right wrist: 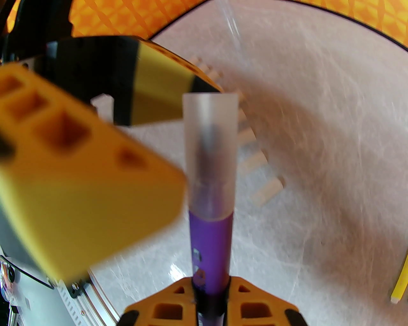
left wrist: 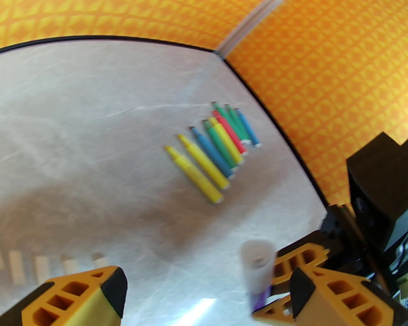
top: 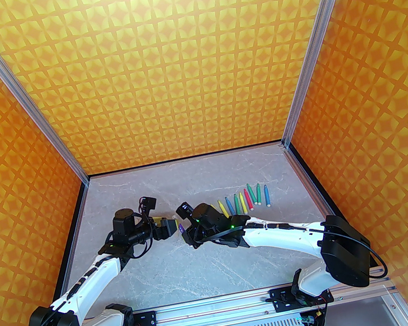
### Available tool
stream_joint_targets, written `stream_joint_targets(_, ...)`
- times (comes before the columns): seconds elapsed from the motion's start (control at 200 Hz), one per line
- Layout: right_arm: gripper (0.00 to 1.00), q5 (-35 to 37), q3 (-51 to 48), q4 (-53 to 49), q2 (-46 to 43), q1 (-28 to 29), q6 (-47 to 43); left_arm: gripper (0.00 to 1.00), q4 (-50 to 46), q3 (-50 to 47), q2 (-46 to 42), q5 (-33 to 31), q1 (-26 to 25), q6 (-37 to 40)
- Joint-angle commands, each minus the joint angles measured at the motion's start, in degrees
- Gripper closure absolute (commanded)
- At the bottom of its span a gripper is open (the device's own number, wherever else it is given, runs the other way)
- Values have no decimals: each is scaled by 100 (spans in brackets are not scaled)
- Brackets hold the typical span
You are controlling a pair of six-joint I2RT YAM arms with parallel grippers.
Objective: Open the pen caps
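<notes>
While the cap [right wrist: 210, 152] sits on the tip of the purple pen [right wrist: 210, 242], its long axis stands roughly upright above the counter [top: 177, 276], cap end up. Right claw [right wrist: 210, 288] clamps the barrel. Left claw stands wide, a finger either side of the cap; contact unclear. Uncapped pens [left wrist: 216, 149] lie in a row to the right.

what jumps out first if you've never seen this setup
The purple pen, clear cap on, is clamped in the right gripper mid-table, with the left gripper open on either side of the cap. To its right lies a neat row of coloured pens, all against loud orange patterned walls.
</notes>
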Motion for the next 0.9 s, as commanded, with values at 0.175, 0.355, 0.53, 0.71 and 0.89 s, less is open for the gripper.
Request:
stream_joint_targets(0.175,100,-80,-363,789,-353,8,-155,23,510,255,202,554,-93,-318)
stream_joint_targets(0.355,100,-131,-419,854,-411,6,-182,30,529,280,222,649,-110,-328)
stream_joint_targets(0.53,100,-225,-417,920,-391,10,-191,42,528,319,250,743,-126,-340)
stream_joint_targets(0.71,100,-327,-394,902,-306,9,-211,45,545,328,237,752,-121,-357)
stream_joint_targets(0.89,100,-351,-367,891,-235,4,-218,47,553,343,246,752,-122,-357)
